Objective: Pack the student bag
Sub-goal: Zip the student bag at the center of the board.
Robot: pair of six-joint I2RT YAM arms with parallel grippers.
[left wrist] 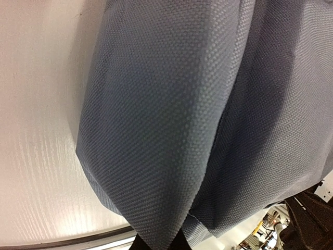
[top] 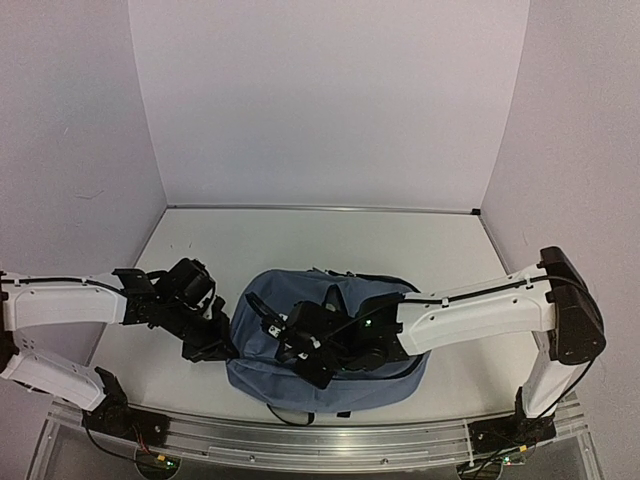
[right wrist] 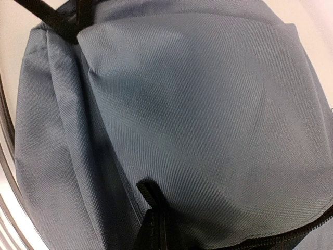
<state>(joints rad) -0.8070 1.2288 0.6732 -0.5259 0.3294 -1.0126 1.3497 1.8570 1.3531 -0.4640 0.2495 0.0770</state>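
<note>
near the front edge of the white table (top: 300, 240), between the 2 arms, lies the large dusty-blue fabric backpack (top: 255, 310), soft and slumped. the left pincer (top: 218, 348) sits at the backpack's left side, its jaws closed down on a fold of the blue cloth. in the left wrist view that fold narrows to a point right between the dark fingertips (left wrist: 136, 242), and the cloth is drawn up off the table there. the right pincer (top: 300, 355) rests on top of the backpack, jaws fully closed. its wrist view shows the black zip pull (right wrist: 153, 208) running straight down toward the fingers, but whether the pull is clamped cannot be told. the left pincer's black fingers show at the far corner.
</note>
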